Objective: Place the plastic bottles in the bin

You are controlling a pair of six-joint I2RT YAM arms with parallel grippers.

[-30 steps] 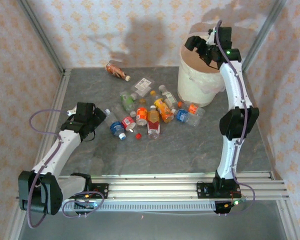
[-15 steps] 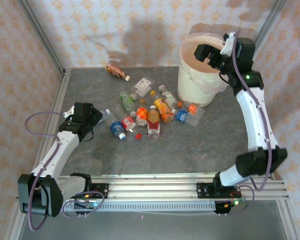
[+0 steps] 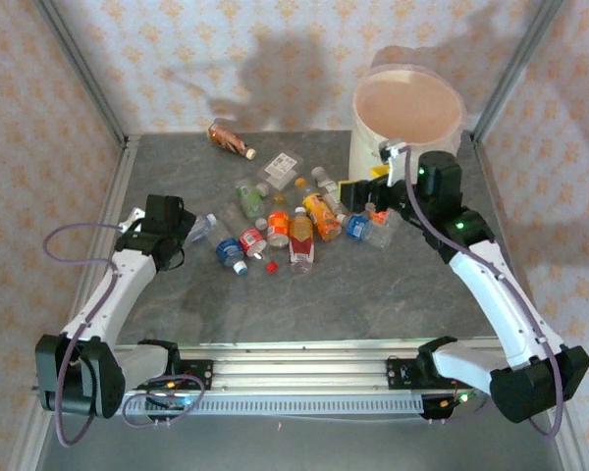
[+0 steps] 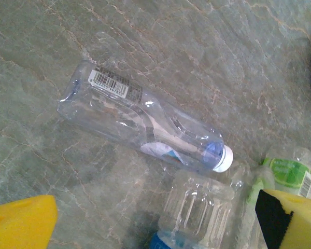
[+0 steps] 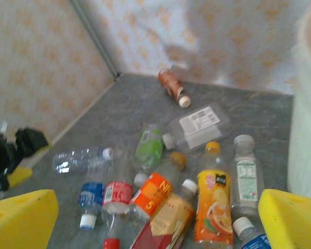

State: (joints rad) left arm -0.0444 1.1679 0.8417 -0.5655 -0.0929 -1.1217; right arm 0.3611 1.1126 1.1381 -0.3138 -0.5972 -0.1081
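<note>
Left end effector (image 3: 184, 232) hung wide open over a clear empty bottle (image 4: 145, 124) at the left of the surface (image 3: 373, 294), well apart from the bin (image 3: 373, 157) at upper right. In the wrist view its long axis ran from upper left down to the white cap at lower right. It looked light, thin-walled and slick (likely to crumple), so mid-body seemed the best hold. Right end effector (image 3: 351, 192) gaped wide too.

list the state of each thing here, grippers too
left gripper: open, empty
right gripper: open, empty
bin: upright, top open
clear bottle: lying on its side, cap on
brown bottle: lying on its side
other bottles: lying down, outside the bin
</note>
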